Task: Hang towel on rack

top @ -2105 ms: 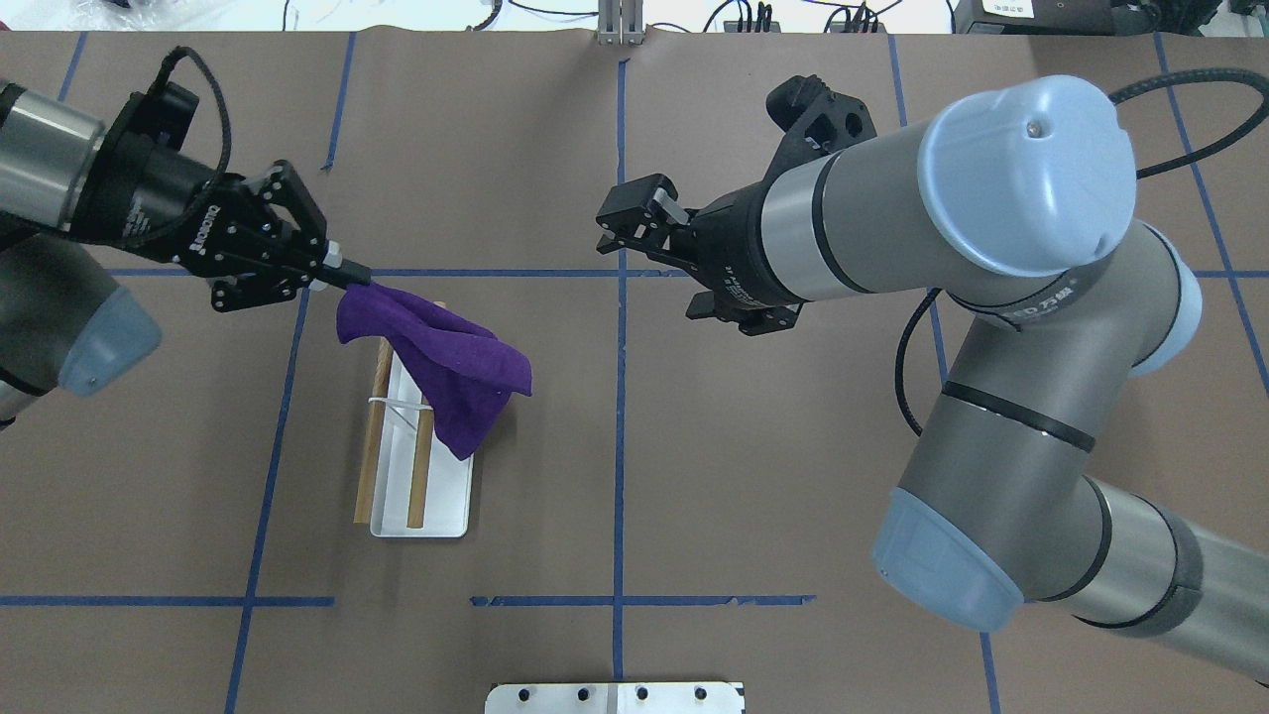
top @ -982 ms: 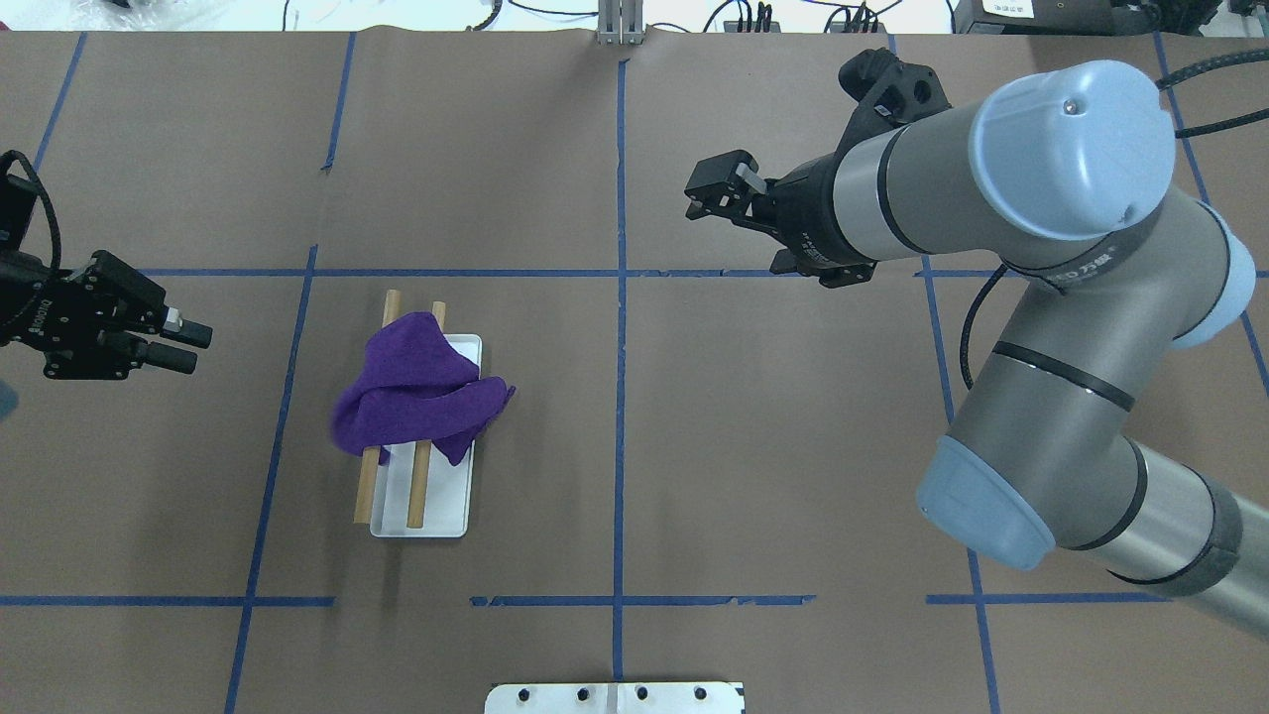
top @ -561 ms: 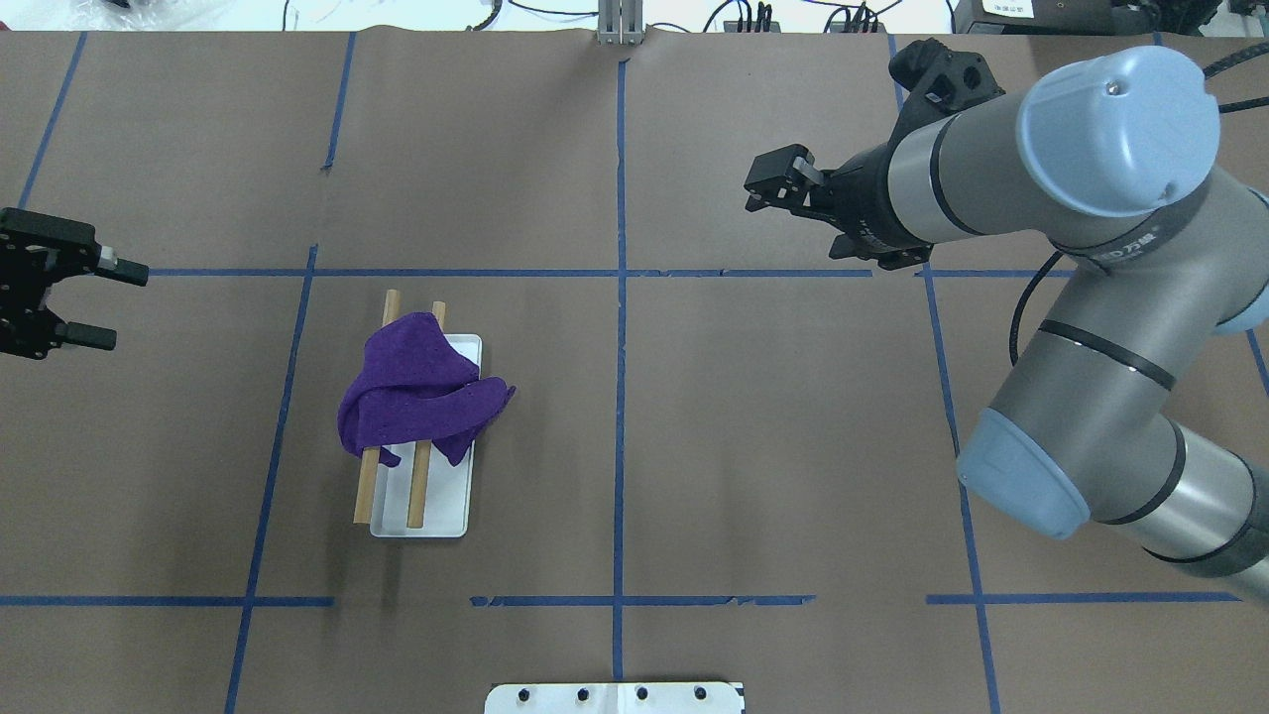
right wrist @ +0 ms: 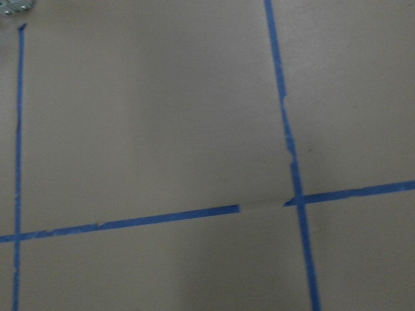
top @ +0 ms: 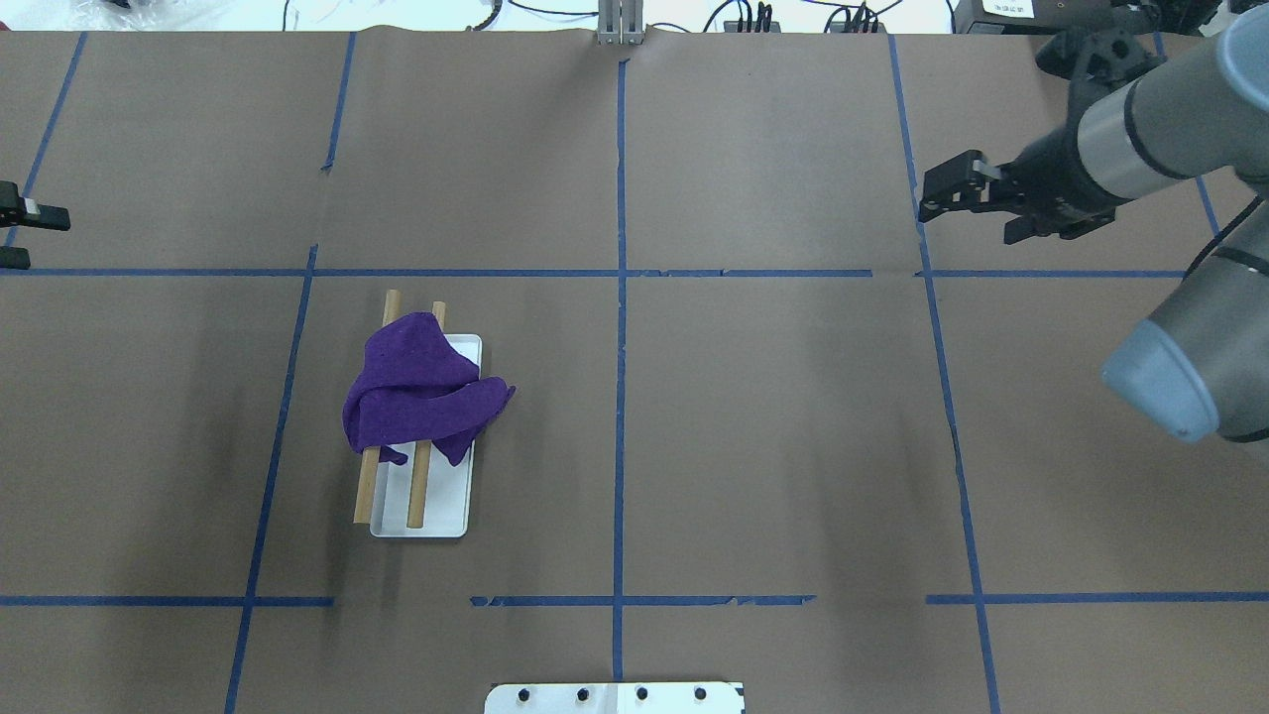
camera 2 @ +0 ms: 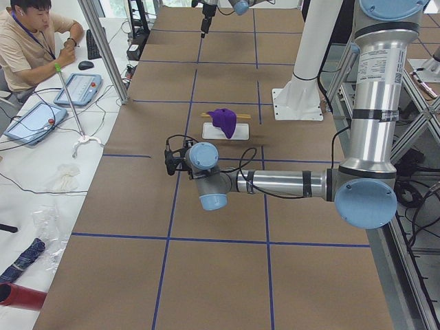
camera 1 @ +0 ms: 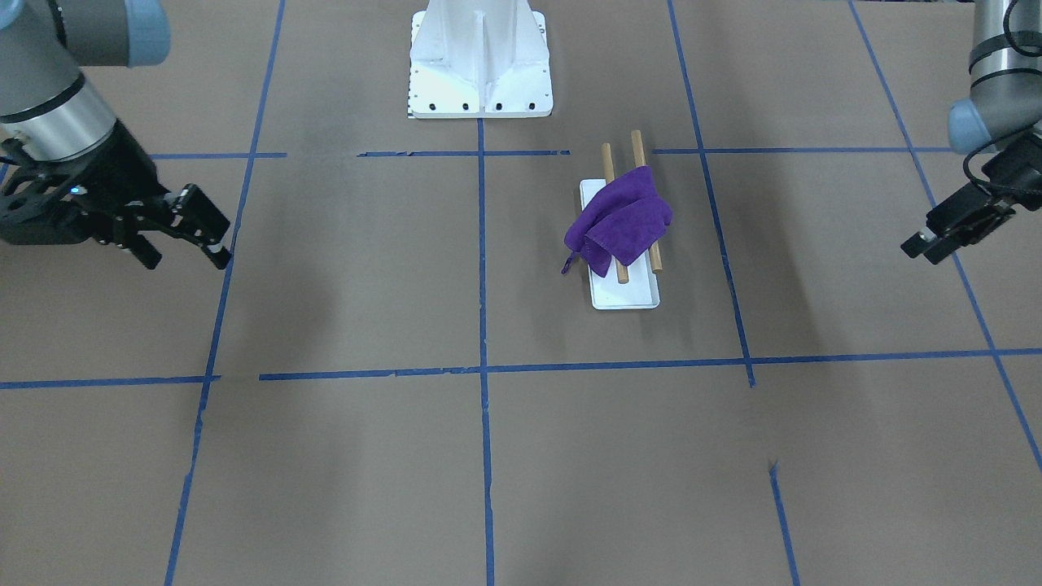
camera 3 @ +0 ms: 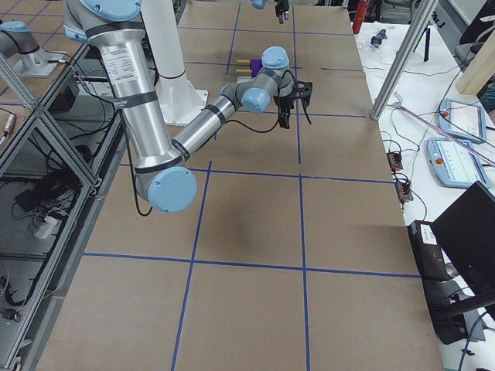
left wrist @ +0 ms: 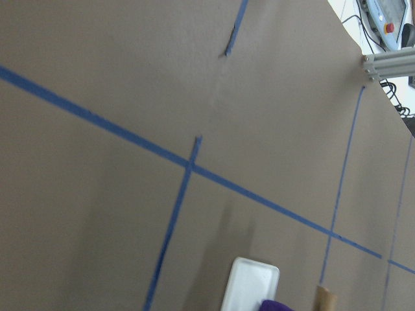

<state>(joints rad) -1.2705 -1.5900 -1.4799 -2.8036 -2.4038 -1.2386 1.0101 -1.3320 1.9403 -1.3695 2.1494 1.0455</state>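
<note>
Retreated to 9 and 2 o'clock, fingers spread: left gripper [top: 24, 238], right gripper [camera 1: 187, 259] | operator [camera 2: 31, 41] only in left-side view | taped brown paper [top: 773, 446]

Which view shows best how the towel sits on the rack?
Overhead exterior: the towel lies bunched across both rods of the rack, nothing in front. Front-facing shows it too, smaller. Exterior left shows it small and far; exterior right mostly hides it behind the right arm; left wrist catches a sliver; right wrist shows none.
</note>
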